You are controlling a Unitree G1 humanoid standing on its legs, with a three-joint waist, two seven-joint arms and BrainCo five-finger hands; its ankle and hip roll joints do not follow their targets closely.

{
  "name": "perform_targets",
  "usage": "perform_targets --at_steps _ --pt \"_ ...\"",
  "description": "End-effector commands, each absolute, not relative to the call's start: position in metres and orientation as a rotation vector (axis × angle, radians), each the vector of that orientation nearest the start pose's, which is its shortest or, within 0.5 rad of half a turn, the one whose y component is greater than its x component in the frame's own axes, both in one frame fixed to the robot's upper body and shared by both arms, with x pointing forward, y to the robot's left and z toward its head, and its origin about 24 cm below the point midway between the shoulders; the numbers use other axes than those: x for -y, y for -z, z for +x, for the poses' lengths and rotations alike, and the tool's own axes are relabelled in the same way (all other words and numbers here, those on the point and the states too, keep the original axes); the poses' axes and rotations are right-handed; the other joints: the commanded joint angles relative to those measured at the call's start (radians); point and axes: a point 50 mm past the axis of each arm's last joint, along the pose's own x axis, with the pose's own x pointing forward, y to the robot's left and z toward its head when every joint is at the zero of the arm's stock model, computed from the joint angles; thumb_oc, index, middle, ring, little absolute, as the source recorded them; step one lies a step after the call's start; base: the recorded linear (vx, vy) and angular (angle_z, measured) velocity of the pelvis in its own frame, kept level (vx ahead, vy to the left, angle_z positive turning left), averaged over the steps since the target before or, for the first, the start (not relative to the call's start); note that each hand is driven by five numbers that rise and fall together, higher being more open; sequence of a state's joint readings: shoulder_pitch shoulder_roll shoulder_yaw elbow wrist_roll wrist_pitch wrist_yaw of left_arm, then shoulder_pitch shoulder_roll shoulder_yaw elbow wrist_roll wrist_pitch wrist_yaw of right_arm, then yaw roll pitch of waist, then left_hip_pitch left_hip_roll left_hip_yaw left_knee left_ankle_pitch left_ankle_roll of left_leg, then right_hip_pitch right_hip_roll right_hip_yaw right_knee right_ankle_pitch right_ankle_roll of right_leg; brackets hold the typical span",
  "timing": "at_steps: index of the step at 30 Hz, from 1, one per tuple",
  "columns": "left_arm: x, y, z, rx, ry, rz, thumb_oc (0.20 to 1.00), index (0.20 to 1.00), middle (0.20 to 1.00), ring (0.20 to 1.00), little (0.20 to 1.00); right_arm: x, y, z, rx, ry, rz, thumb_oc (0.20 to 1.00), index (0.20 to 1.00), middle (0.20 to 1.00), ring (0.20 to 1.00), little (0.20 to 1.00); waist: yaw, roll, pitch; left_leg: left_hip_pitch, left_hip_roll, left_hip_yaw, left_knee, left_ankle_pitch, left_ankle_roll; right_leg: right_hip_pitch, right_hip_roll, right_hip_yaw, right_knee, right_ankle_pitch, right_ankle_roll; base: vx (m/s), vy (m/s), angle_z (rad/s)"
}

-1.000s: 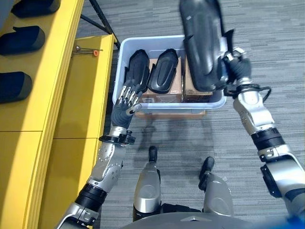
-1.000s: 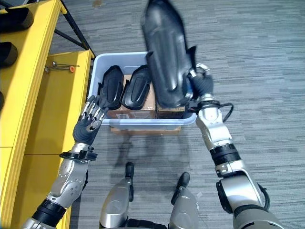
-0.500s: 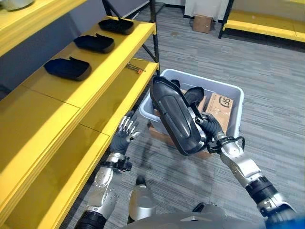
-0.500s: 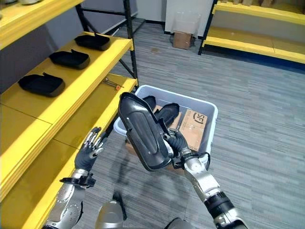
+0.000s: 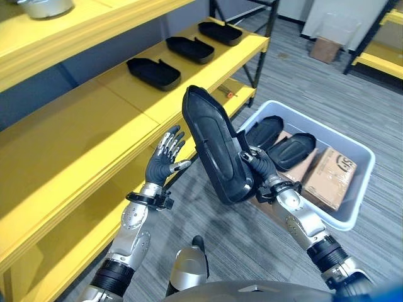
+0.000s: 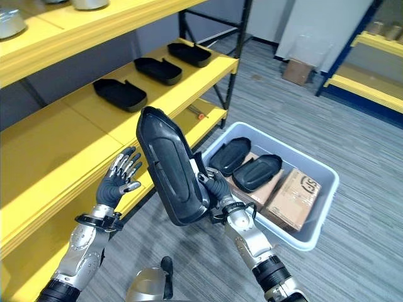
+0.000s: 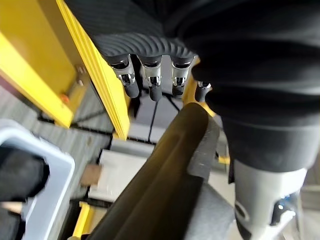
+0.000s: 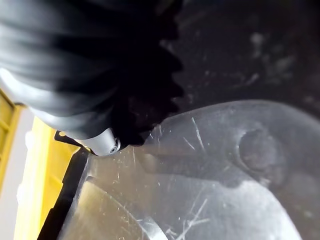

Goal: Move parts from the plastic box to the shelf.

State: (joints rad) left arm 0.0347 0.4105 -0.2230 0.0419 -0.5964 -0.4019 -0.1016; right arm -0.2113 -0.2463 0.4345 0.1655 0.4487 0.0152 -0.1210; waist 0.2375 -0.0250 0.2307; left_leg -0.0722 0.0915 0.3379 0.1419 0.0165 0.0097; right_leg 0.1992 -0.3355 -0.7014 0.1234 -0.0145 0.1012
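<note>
Right hand (image 5: 259, 168) is clamped on the lower edge of a long black part (image 5: 214, 146), holding it upright in the air between the plastic box (image 5: 352, 189) and the yellow shelf (image 5: 94, 132). Left hand (image 5: 165, 158) hangs beside it, fingers spread, touching nothing. Risk here: that one-edge grip could let the tall part swing, or its top could clip the shelf lip

A large black part (image 5: 215, 146), smooth moulded plastic with a glossy, scratched inner face, is gripped by the right hand (image 5: 261, 168). Beside it, a matt yellow-painted shelf (image 5: 75, 141) is seen.
</note>
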Motion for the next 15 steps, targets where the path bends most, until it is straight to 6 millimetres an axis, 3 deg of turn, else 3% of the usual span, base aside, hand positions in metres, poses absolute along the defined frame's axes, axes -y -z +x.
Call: perform_targets --at_steps 1,4,6,7,8,9,10,12,15 --pt "-0.177 -0.092 0.237 0.395 0.263 -0.182 1.0 1.0 1.0 1.0 1.0 0.086 -0.083 0.286 0.085 -0.37 0.159 0.2 0.2 0.2 0.2 0.2 0.029 0.034 -0.025 0.12 -0.002 0.029 -0.212 0.075 -0.037 0.038 0.042 0.0 0.025 0.007 0.032 0.04 0.24 0.5" --pt "-0.173 -0.083 0.238 0.301 0.397 -0.266 1.0 1.0 1.0 1.0 1.0 0.075 -0.09 0.29 0.097 -0.397 0.164 0.2 0.2 0.2 0.2 0.2 0.063 0.021 -0.039 0.107 -0.042 0.005 -0.217 0.057 -0.008 0.058 0.012 -0.015 0.034 0.063 0.063 0.04 0.232 0.31" --pt "-0.171 -0.081 0.24 0.289 0.394 -0.325 1.0 1.0 1.0 1.0 1.0 0.067 -0.093 0.29 0.099 -0.411 0.166 0.2 0.2 0.2 0.2 0.2 0.065 0.021 -0.041 0.111 -0.086 -0.039 -0.218 0.035 0.033 0.034 -0.047 0.021 0.176 0.127 0.09 0.08 0.303 0.35" --pt "-0.168 -0.081 0.243 0.286 0.388 -0.323 1.0 1.0 1.0 1.0 1.0 0.065 -0.091 0.288 0.1 -0.413 0.164 0.2 0.2 0.2 0.2 0.2 0.055 0.024 -0.039 0.117 -0.108 -0.074 -0.219 0.02 0.057 -0.007 -0.073 0.079 0.284 0.147 0.099 0.1 0.225 0.37" --pt "-0.164 -0.08 0.244 0.285 0.39 -0.303 1.0 1.0 1.0 1.0 1.0 0.065 -0.089 0.287 0.099 -0.41 0.164 0.2 0.2 0.2 0.2 0.2 0.041 0.027 -0.038 0.12 -0.115 -0.106 -0.221 0.014 0.07 -0.032 -0.056 0.145 0.337 0.132 0.09 0.13 0.157 0.46" --pt "-0.161 -0.078 0.244 0.283 0.397 -0.279 1.0 1.0 1.0 1.0 1.0 0.068 -0.087 0.286 0.091 -0.398 0.173 0.2 0.2 0.2 0.2 0.2 0.016 0.023 -0.035 0.122 -0.129 -0.161 -0.222 0.006 0.081 -0.07 0.004 0.233 0.351 0.118 0.08 0.1 0.038 0.76" --pt "-0.161 -0.077 0.243 0.279 0.404 -0.278 1.0 1.0 1.0 1.0 1.0 0.07 -0.087 0.286 0.088 -0.392 0.176 0.2 0.2 0.2 0.2 0.2 0.01 0.022 -0.034 0.123 -0.131 -0.173 -0.223 0.005 0.081 -0.081 0.026 0.251 0.34 0.104 0.075 0.05 -0.02 1.3" --pt "-0.161 -0.074 0.244 0.261 0.409 -0.304 1.0 1.0 1.0 1.0 1.0 0.075 -0.087 0.29 0.09 -0.4 0.168 0.2 0.2 0.2 0.2 0.2 -0.022 0.027 -0.035 0.127 -0.114 -0.209 -0.229 0.023 0.069 -0.14 0.12 0.276 0.251 0.068 0.031 0.07 -0.068 1.28" --pt "-0.159 -0.075 0.247 0.259 0.419 -0.299 1.0 1.0 1.0 1.0 1.0 0.081 -0.087 0.296 0.078 -0.404 0.171 0.2 0.2 0.2 0.2 0.2 -0.047 0.017 -0.028 0.144 -0.115 -0.252 -0.229 0.015 0.054 -0.183 0.179 0.315 0.118 0.059 0.026 0.15 -0.111 0.42"
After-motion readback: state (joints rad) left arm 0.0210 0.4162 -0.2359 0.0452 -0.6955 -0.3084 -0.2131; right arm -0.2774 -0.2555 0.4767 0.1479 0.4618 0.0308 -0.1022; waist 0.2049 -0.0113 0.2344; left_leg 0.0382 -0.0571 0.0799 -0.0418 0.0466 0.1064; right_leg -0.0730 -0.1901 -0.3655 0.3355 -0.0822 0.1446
